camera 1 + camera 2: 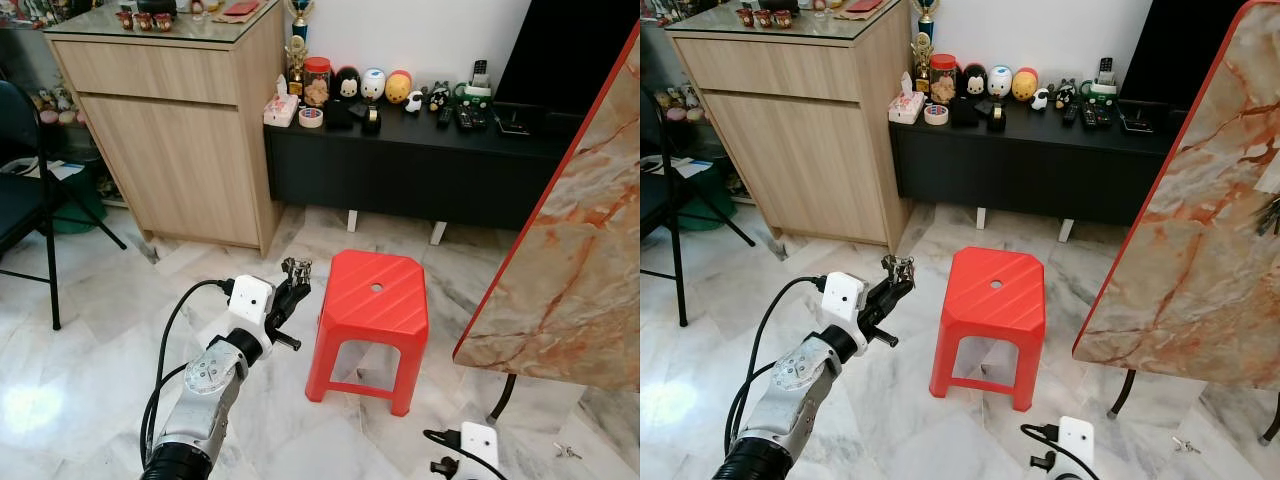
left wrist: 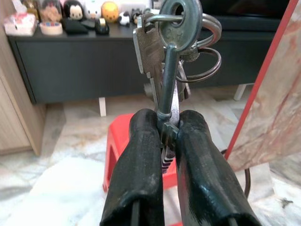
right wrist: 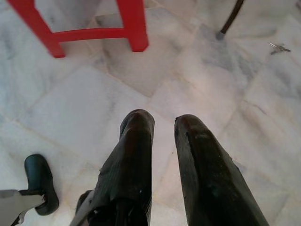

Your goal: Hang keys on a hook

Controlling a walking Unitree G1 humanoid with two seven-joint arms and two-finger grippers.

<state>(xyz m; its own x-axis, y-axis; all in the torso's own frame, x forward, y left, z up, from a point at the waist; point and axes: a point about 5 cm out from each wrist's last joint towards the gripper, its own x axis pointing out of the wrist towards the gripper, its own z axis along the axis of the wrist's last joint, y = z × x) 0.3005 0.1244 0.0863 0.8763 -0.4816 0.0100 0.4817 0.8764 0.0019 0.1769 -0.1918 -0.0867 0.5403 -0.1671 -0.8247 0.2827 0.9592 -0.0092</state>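
Left pincer (image 1: 291,283), raised in front of the robot w/ arm extended fwd, is pinching a bunch of keys (image 2: 171,61): the two black fingers (image 2: 138,155) are pressed together on the shaft of one long silver key, whose round bow points up and away from the wrist, w/ several split rings and flatter keys hanging off it. In the head views the bunch sits at the pincer tip, just beside the left edge of a red plastic stool (image 1: 373,310), not touching it. Stool stands on pale marble floor (image 1: 90,340), approx. centre of the room. Right of it, a marble-patterned panel w/ red edging (image 1: 575,250) leans or stands tilted; whether it is a worktop seen at an angle cannot be told. Behind: a light wood cabinet (image 1: 175,130) w/ glass top at left, and a low black worktop (image 1: 420,150) along the white wall carrying small figurines, a jar, tape roll, remotes. A black chair (image 1: 25,200) is at far left. Right pincer (image 3: 162,141) hangs low near the floor, pointing down at the marble tiles; its fingers are slightly spread w/ a narrow gap, holding nothing. A small metal object (image 3: 279,47) lies on the floor near a dark leg, too small to identify.
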